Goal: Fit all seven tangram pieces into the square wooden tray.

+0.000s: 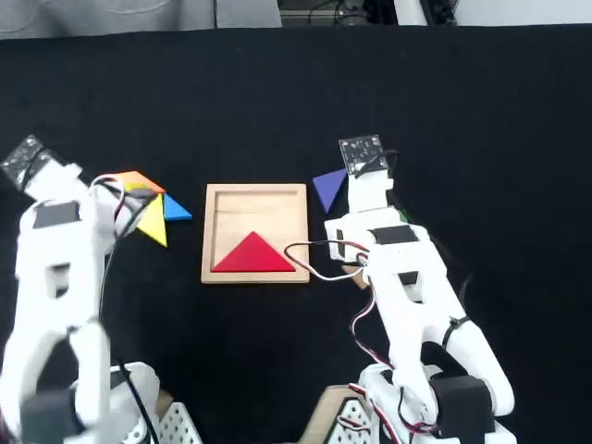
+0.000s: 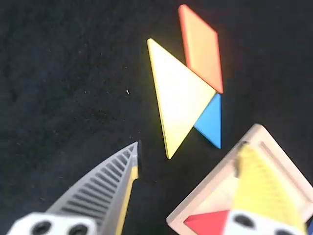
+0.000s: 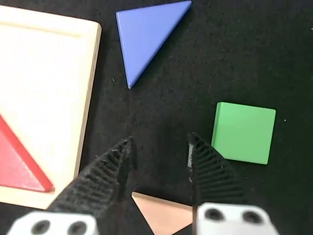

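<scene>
Black cloth is covering the table [image 1: 462, 111]; a pale strip of room is showing along the far edge. The square wooden tray [image 1: 255, 189] is sitting mid-table between the arms, holding a red triangle [image 1: 252, 254] along its near edge. Yellow triangle [image 2: 178, 95], orange parallelogram [image 2: 201, 46] and small blue triangle [image 2: 210, 120] are lying touching, beside the tray, under the left gripper [image 2: 189, 147], which is spread wide and empty. The right gripper [image 3: 160, 141] is hovering released among a blue-purple triangle [image 3: 144, 29], green square [image 3: 243, 132] and tan triangle [image 3: 164, 218].
</scene>
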Controlling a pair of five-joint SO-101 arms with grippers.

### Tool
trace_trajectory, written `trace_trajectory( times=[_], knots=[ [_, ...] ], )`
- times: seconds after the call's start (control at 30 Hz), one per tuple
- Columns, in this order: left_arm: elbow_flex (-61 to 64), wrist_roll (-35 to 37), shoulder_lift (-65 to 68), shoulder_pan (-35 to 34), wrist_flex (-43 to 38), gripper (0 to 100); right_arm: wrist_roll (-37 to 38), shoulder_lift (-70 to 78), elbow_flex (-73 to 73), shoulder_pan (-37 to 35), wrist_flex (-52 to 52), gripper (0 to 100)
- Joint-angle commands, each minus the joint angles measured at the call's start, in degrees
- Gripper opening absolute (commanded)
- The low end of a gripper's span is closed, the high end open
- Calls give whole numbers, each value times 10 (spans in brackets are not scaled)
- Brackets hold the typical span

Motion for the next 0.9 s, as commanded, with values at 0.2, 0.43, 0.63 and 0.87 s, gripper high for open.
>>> trace_trajectory(
  times=[0.2,0.43,0.63,0.87],
  knots=[
    [-196,43,262,27,-9,353,-3,-20,-3,9,-11,166],
    [-305,44,398,11,-5,353,-3,-20,-3,9,-11,166],
    [-356,44,463,-4,50,353,-3,-20,-3,9,-11,166],
    [-393,42,476,-5,121,353,-3,-20,-3,9,-11,166]
  ],
)
